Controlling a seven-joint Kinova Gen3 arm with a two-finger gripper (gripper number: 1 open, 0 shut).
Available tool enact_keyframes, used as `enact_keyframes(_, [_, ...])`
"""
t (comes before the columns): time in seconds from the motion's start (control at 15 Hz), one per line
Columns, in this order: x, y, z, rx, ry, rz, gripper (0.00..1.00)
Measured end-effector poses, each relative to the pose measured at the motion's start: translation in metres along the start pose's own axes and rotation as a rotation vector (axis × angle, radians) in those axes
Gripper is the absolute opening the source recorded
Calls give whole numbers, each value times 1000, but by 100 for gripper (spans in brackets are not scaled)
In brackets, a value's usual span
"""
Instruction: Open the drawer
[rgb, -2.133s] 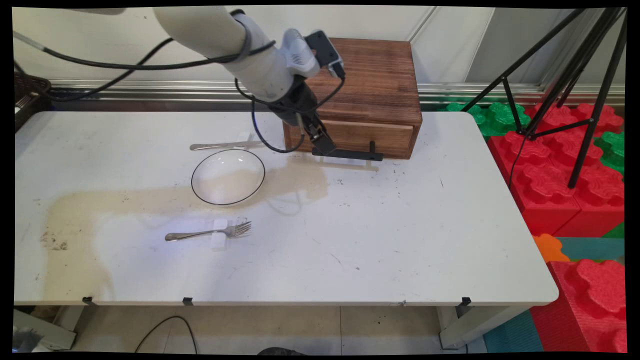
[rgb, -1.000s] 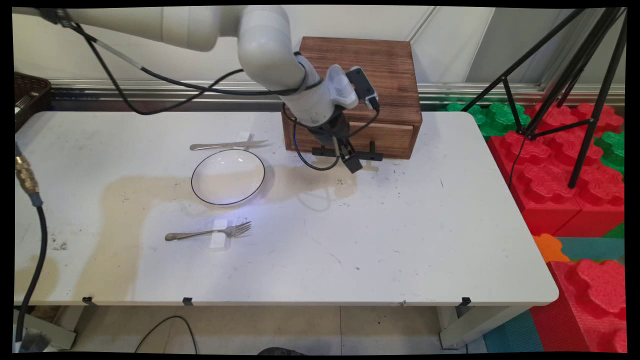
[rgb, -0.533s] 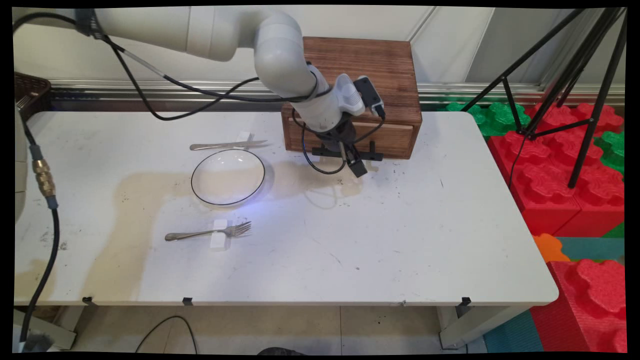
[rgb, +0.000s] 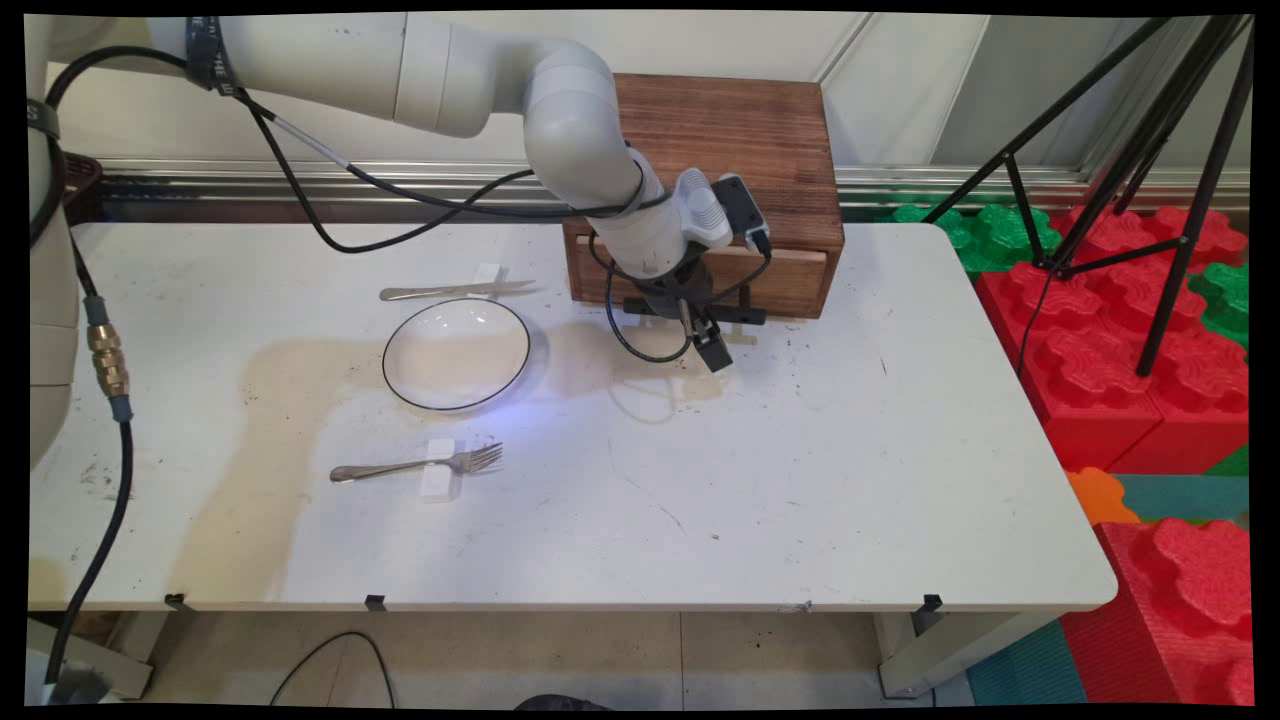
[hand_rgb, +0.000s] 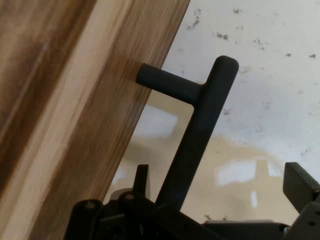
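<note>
A brown wooden box (rgb: 745, 150) with one drawer stands at the back of the white table (rgb: 800, 480). A black bar handle (rgb: 748, 315) sticks out from the drawer front (rgb: 790, 280). My gripper (rgb: 712, 352) hangs at the handle's middle, just above the table. In the hand view the handle (hand_rgb: 200, 125) runs up between my fingers, and the gripper (hand_rgb: 220, 177) is open around it without closing on it. The drawer front (hand_rgb: 90, 115) fills that view's left side. The drawer looks closed.
A white bowl with a dark rim (rgb: 456, 353) sits left of the gripper. A fork (rgb: 420, 465) lies nearer the front and a knife (rgb: 455, 291) behind the bowl, each across a small white block. Red and green foam blocks (rgb: 1130, 340) and a black tripod (rgb: 1150, 150) stand right of the table.
The arm swung right along the drawer front and came down; the gripper went from the handle's left end to its middle and now straddles the bar.
</note>
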Motion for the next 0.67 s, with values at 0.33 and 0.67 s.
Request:
enact_keyframes(0.33, [-3, 8, -3, 3, -11, -4, 100])
enact_keyframes(0.67, [-12, 25, -15, 0, -27, -8, 100])
